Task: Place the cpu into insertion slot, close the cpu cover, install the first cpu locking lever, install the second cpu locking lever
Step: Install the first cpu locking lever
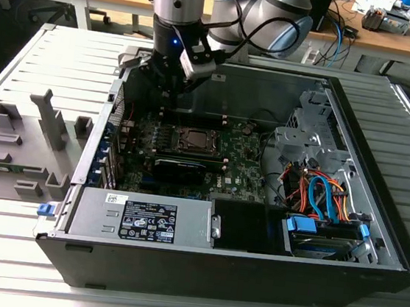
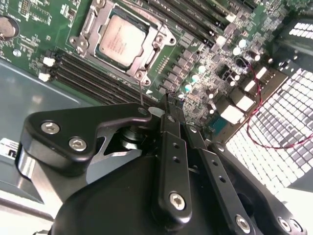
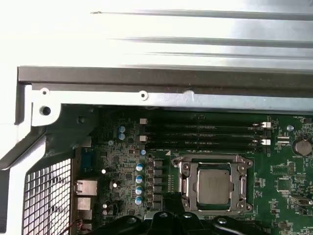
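Observation:
The cpu [image 3: 213, 187], a dull silver square, lies in the insertion slot [image 3: 197, 172] on the green board. The cpu cover [image 3: 215, 159], a silver frame, lies flat around it. In the second wrist view the cpu [image 2: 120, 39] and the cpu cover [image 2: 146, 61] sit beyond my gripper [image 2: 172, 104]. The black fingers meet at their tips, with nothing visible between them. A thin metal lever rod [image 2: 141, 93] rises from the socket's corner beside the fingers. In the exterior view the gripper [image 1: 168, 97] hangs over the board just behind the cpu [image 1: 194, 139].
The open computer case [image 1: 375, 217] lies on a slatted table. Long black memory slots [image 3: 205, 134] run beside the socket. A power supply [image 1: 146, 217] sits at the front, with drive bays and coloured cables [image 1: 319, 196] at the exterior view's right. A grey fixture [image 1: 20, 147] stands at its left.

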Action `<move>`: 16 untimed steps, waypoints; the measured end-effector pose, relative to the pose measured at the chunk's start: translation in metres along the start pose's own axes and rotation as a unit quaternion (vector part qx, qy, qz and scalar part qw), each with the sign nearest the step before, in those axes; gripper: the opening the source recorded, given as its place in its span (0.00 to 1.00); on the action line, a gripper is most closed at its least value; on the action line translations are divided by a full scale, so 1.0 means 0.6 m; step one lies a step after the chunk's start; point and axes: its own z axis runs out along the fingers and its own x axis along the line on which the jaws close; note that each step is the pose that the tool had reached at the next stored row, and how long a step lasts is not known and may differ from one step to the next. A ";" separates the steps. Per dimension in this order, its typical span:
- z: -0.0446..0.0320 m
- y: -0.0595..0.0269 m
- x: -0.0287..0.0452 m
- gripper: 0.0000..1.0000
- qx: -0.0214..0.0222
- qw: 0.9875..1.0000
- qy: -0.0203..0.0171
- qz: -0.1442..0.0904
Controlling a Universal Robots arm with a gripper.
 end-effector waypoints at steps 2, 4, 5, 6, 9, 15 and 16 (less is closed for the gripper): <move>0.000 0.003 0.004 0.11 0.000 1.000 0.000 0.000; 0.002 0.003 0.005 0.11 0.000 1.000 0.000 0.000; 0.003 0.003 0.005 0.11 0.000 1.000 0.000 0.000; 0.004 0.004 0.005 0.11 0.000 1.000 0.000 0.000; 0.007 0.004 0.006 0.11 0.000 1.000 0.000 0.000; 0.012 0.008 0.007 0.11 0.000 1.000 0.000 0.000; 0.012 0.009 0.007 0.11 0.000 1.000 0.000 0.000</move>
